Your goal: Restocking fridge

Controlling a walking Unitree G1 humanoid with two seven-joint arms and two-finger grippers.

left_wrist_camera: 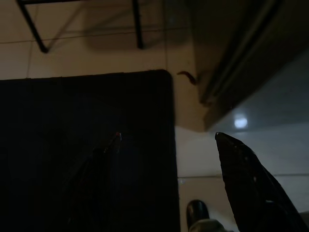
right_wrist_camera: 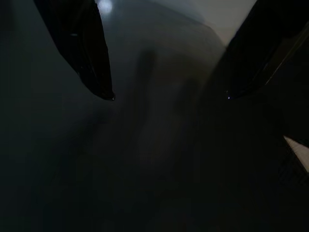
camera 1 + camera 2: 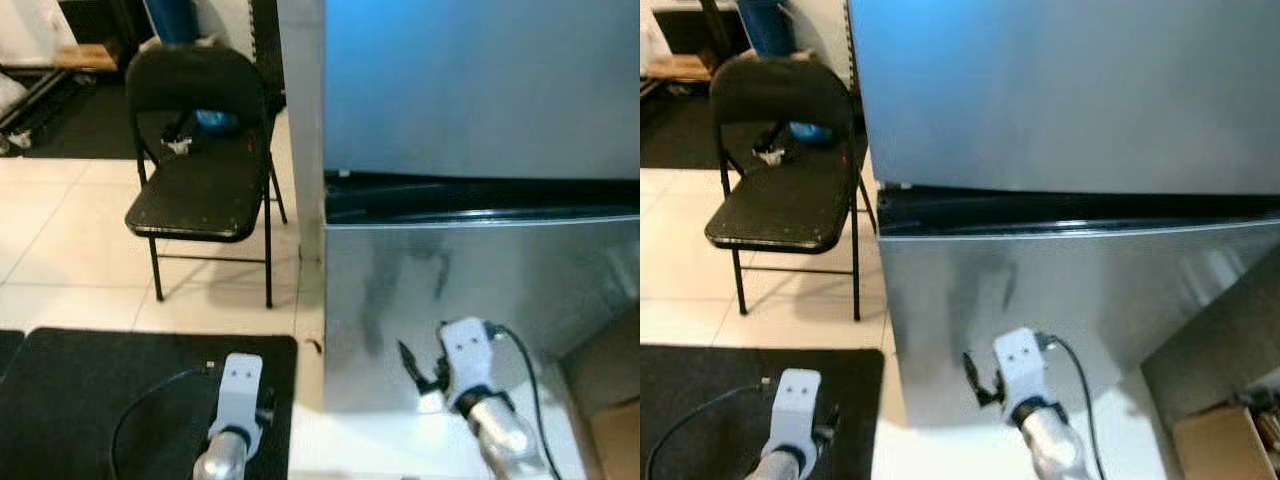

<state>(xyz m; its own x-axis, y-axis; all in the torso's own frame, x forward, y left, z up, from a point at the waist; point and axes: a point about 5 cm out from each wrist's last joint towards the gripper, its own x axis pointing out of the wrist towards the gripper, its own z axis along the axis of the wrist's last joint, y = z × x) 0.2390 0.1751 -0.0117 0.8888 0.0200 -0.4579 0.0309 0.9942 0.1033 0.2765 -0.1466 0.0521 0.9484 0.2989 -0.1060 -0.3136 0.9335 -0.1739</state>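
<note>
A stainless steel fridge stands right in front of me, its upper door shut. A dark gap runs between that door and the lower door. My right gripper is open and empty, low against the lower door's face; one black finger shows beside the white wrist. My left gripper is also open and empty, hanging over the edge of a black floor mat to the left of the fridge.
A black folding chair stands on the pale tiles to the left of the fridge, with a blue item behind it. A cardboard box sits low at the right. A small reddish scrap lies by the fridge corner.
</note>
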